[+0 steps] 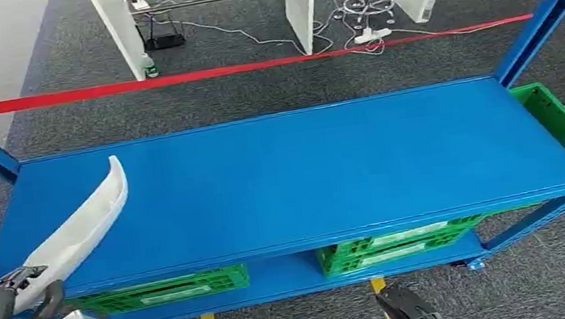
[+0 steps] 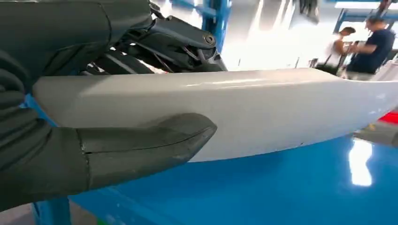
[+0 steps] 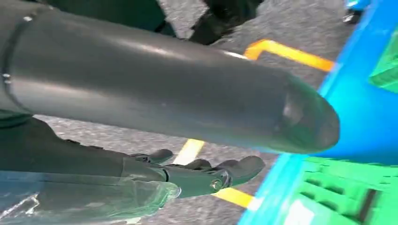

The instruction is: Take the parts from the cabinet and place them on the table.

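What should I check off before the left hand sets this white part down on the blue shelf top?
1. Grip: left hand holds the white part at its near end, thumb across it: ok.
2. Landing area: blue shelf top bare ahead of the part: ok.
3. Part height: far tip raised, whether any of it touches the surface: cannot tell.
4. Right hand holds nothing, low beside the green crates: ok.
5. Red tape well behind the shelf: ok.
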